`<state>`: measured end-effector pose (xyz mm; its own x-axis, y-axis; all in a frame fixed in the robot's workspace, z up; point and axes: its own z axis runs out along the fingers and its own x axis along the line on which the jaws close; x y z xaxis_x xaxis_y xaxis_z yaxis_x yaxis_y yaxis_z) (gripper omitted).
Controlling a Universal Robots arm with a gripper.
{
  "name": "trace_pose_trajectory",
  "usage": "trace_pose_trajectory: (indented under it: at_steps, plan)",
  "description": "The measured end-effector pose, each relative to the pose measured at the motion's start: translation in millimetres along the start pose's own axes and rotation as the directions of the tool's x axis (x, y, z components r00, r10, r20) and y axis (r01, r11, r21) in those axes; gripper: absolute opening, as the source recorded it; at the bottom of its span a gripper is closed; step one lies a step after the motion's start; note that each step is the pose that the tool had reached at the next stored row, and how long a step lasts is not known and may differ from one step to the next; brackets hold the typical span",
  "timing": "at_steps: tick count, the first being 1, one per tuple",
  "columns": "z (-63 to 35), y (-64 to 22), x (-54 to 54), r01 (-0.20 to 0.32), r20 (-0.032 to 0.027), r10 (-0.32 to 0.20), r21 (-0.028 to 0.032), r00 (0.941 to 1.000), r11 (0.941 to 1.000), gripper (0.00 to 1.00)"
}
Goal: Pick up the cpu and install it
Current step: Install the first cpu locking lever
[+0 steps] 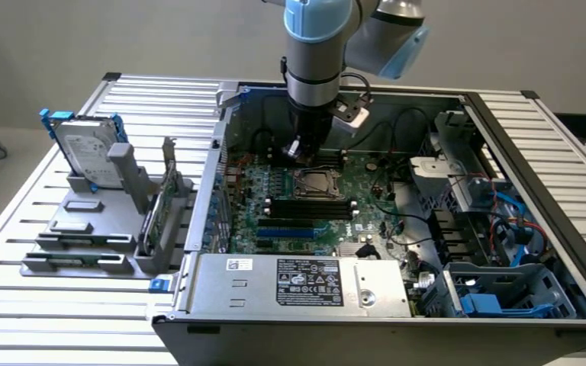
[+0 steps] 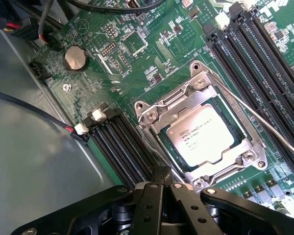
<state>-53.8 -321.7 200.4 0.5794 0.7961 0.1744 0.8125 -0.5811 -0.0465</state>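
Cpu (image 2: 201, 139): small flat square chip, silvery printed top, seated in the metal-framed socket (image 2: 152, 117) of the green board (image 2: 137, 63), inside the open computer case (image 1: 537, 130) on the slatted worktop (image 1: 28, 320). Judged light, stiff and fragile, with a smooth, slippery top; best gripped at opposite edges. End effector (image 2: 161, 178): fingers together, nothing held, poised just beside the socket

Silvery cpu (image 2: 200, 134), green board (image 2: 152, 63), black hand (image 2: 161, 182)
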Motion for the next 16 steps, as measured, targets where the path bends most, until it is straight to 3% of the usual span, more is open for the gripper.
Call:
trace_pose_trajectory:
  at_steps: [16]
  plan:
    - [0.3, 4.2, 2.9, -0.003, 0.0055, 0.003, 0.004, 1.0, 1.0, 0.11]
